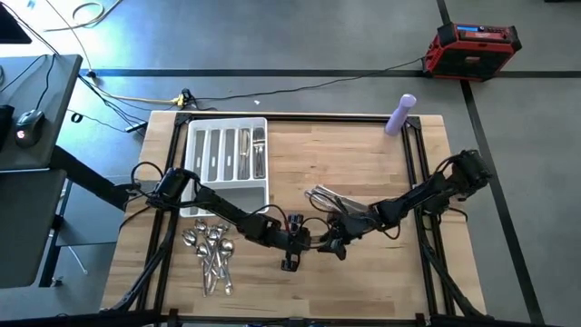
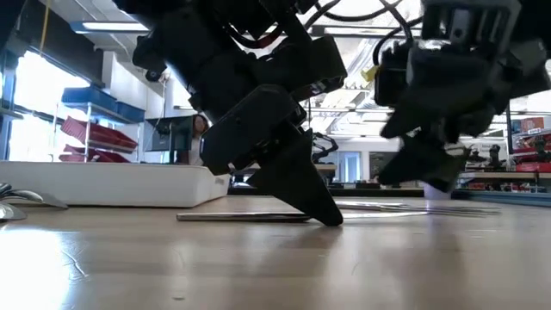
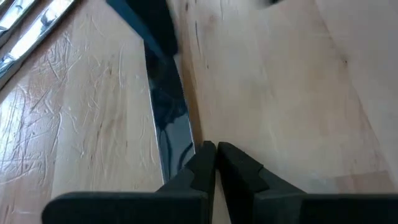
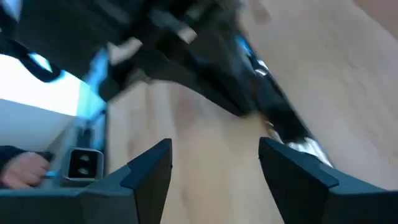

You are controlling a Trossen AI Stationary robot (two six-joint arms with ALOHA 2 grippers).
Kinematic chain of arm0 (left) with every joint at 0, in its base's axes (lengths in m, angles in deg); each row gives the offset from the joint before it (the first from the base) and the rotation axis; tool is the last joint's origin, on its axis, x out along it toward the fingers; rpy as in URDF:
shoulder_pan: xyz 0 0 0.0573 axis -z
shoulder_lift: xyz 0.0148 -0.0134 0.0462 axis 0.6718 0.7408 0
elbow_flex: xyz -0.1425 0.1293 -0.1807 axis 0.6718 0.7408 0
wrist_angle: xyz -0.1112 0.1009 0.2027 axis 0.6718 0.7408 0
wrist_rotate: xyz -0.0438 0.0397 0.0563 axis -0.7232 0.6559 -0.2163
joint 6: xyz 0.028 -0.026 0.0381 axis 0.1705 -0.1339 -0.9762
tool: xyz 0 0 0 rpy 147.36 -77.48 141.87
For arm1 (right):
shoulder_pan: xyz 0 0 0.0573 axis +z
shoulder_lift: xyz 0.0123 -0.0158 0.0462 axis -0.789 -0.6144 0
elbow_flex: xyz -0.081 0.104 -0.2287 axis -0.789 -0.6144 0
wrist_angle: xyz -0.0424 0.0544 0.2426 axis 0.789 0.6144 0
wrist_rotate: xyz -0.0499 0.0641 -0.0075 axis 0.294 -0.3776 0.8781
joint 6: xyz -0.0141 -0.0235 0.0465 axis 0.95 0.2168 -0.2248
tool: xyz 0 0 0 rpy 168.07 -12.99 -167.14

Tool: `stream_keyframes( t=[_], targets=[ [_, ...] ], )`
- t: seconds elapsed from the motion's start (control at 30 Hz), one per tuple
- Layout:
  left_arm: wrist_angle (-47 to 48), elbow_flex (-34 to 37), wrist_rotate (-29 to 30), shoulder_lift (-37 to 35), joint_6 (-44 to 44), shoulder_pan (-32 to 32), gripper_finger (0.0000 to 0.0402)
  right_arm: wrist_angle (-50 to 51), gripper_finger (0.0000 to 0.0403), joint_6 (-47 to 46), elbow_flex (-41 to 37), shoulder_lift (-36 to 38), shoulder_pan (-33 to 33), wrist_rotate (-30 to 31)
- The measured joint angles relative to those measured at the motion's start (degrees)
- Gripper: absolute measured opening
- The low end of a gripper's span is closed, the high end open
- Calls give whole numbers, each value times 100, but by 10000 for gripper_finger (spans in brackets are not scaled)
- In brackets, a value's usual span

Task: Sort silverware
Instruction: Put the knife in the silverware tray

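A pale wooden tabletop (image 1: 363,163) sits on a grey floor with cables and a red case (image 1: 474,47). The left hand (image 1: 292,262) is clenched tight, its tips down on the wood beside a knife (image 3: 169,124) lying flat, while the right hand (image 1: 332,243) hangs partly open and empty just beside it. Spoons (image 1: 211,254) lie heaped near the white tray (image 1: 192,145); knives (image 1: 329,200) lie under the right arm.

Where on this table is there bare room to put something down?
Bare wood lies between the white tray and the purple bottle, along the back edge, and in the front right corner below the right arm. It is crowded mid-table, where both grippers meet by loose cutlery, and front left at the spoon pile.
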Motion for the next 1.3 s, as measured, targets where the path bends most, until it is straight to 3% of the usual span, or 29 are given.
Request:
stream_keyframes(
  t=[0.17, 0.6, 0.93, 1.1, 1.3],
  targets=[
    [5, 4, -5, 4, -15, 2, 7, 979, 224, -339, 12, -85, -243, 161],
    [-394, 10, 223, 118, -3, -61, 7, 243, 224, -409, 15, -505, -268, -155],
    [-739, 17, 606, 136, 374, -194, 7, 396, 223, -22, 760, -1067, -98, -614],
    [-921, 26, 896, 160, 470, -267, 7, 1063, 197, 78, 1008, -1119, -56, -467],
    [-1060, 26, 838, 164, 667, -255, 7, 1272, 150, -77, 1034, -1124, -25, -10]
  ],
)
